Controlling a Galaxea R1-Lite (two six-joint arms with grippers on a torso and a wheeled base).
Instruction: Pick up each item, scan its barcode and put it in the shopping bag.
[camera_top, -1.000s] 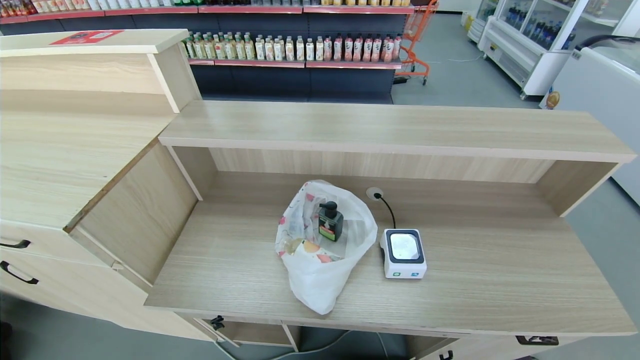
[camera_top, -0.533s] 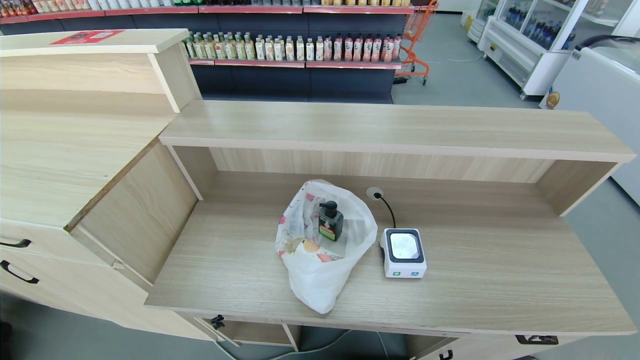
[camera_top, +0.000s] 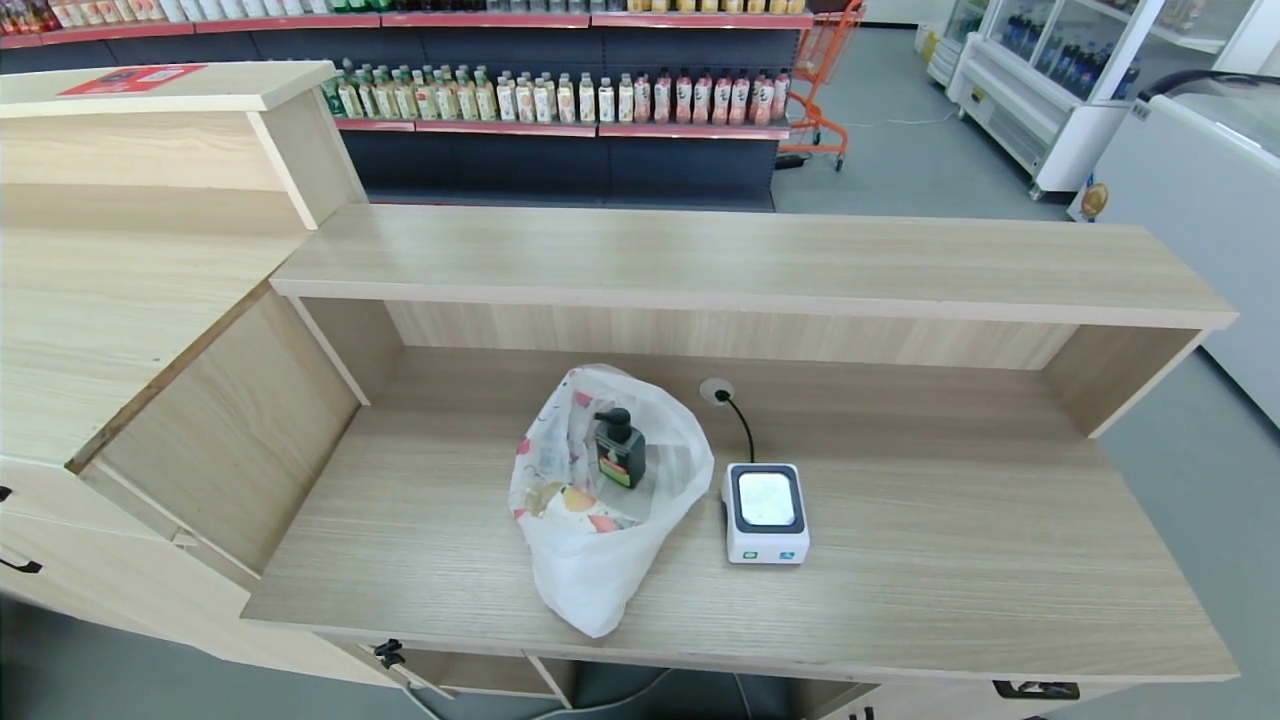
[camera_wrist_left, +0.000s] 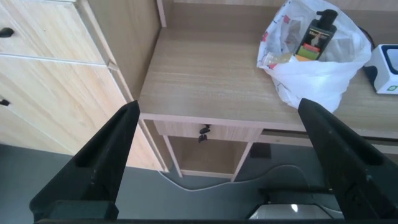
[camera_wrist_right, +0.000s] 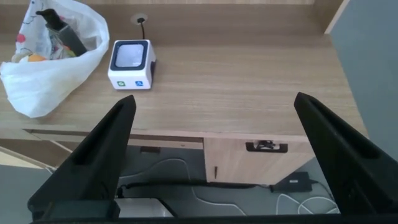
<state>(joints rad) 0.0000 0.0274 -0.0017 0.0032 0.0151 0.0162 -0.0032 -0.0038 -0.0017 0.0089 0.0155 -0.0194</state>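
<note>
- The left gripper (camera_wrist_left: 219, 104) was wide open with nothing between its two dark fingers (camera_wrist_left: 106, 162); it was held high, out in front of the wooden counter (camera_top: 950, 560) near the counter's left end.
- The right gripper (camera_wrist_right: 214, 98) was spread just as wide and held nothing, also high and in front of the counter's front edge, toward its right half.
- A white plastic shopping bag (camera_top: 590, 570) with coloured prints sat on the counter near the middle, its mouth gaping upward.
- A dark pump bottle (camera_top: 620, 455) stood upright inside the bag, its black pump head rising through the opening.
- Other items lay in the bag beside the bottle, among them something pale and rounded, but what they were could not be made out.
- The barcode scanner (camera_top: 766, 512), a small white box with a dark-framed window facing up, sat just beside the bag on the robot's right.
- A black cable (camera_top: 742, 425) ran from the back of the scanner to a round grommet (camera_top: 716, 390) in the counter surface.
- Behind the counter's raised ledge (camera_top: 750, 255), store shelves (camera_top: 560, 100) carried rows of bottles.
</note>
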